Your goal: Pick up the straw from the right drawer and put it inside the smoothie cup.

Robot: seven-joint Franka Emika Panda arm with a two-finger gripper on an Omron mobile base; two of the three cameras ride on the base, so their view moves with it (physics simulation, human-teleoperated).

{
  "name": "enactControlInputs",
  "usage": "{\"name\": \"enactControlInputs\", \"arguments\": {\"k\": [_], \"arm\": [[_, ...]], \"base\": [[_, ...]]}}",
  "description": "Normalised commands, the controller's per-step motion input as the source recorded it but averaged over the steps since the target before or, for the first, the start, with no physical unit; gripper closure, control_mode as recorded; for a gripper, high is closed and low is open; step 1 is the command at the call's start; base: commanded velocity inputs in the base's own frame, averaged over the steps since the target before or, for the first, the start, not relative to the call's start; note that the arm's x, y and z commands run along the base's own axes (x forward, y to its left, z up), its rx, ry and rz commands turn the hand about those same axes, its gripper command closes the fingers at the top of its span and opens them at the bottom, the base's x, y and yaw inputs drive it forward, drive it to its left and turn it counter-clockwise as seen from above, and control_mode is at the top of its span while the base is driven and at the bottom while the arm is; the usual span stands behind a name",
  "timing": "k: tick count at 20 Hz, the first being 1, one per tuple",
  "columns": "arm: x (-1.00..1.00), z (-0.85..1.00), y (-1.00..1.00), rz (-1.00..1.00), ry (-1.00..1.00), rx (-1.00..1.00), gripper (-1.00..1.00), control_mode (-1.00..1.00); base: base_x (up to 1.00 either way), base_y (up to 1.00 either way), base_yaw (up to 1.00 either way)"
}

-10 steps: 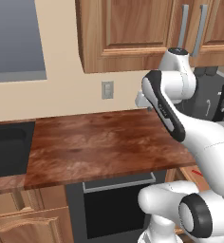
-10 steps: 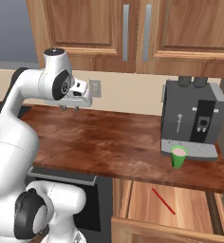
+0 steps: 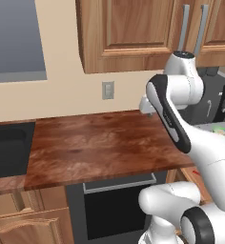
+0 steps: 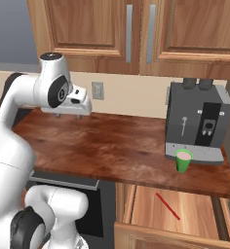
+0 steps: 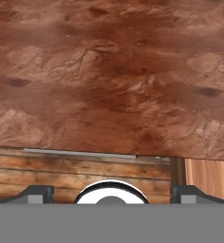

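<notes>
One robot arm poised over a brown stone surface (image 4: 117,146), with one straw, one cup and one open drawer to its right.

The gripper (image 4: 68,115) hangs open and empty above the surface, pointing down from a bent arm. One red straw (image 4: 167,205) lies slantwise on the floor of the right drawer (image 4: 136,204), which is pulled out and cut off at the frame edge. One green smoothie cup (image 4: 183,160) stands before one grey coffee machine (image 4: 197,121). In the left base view the arm hides most of the cup.
</notes>
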Motion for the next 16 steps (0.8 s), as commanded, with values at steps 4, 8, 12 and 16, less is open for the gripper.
{"name": "enactControlInputs", "arguments": {"k": [4,8,12,16], "arm": [[-0.38,-0.22,0.00,0.00,0.00,0.00,-1.00,-1.00],[-0.39,-0.25,0.00,0.00,0.00,0.00,-1.00,-1.00],[-0.34,-0.21,0.00,0.00,0.00,0.00,-1.00,-1.00],[-0.12,-0.14,0.00,0.00,0.00,0.00,-1.00,-1.00]], "base": [[0.00,0.00,0.00],[0.00,0.00,0.00],[0.00,0.00,0.00],[0.00,0.00,0.00]]}}
